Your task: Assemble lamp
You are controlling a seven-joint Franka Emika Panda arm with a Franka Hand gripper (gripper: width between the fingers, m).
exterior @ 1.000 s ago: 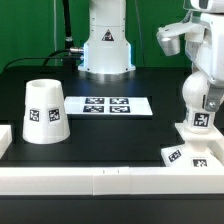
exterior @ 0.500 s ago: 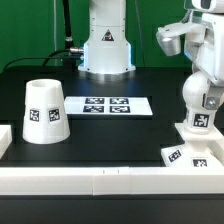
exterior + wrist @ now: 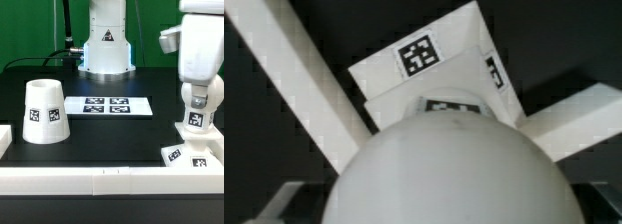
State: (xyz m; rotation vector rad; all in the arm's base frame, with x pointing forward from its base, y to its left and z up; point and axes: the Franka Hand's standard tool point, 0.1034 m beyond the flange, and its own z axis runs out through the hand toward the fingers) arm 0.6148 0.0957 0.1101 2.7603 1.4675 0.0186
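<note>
The white round-topped bulb [image 3: 198, 108] stands upright on the low sloped square base [image 3: 192, 152] at the exterior view's right. My gripper [image 3: 196, 88] comes down from above and is shut on the bulb's top. In the wrist view the bulb [image 3: 441, 165] fills the near part between my dark fingers [image 3: 267, 206], and the tagged base [image 3: 434, 62] lies below it. The conical shade [image 3: 44, 110] stands alone, mouth up, at the exterior view's left.
The marker board [image 3: 112, 105] lies flat in the middle of the black table. The arm's own pedestal [image 3: 106, 48] stands behind it. A white wall [image 3: 100, 181] runs along the front edge, with a short white piece [image 3: 4, 140] at the left.
My wrist has turned about the vertical axis over the bulb, and the bulb's tag has shifted sideways with it. The shade and the base have not moved.
</note>
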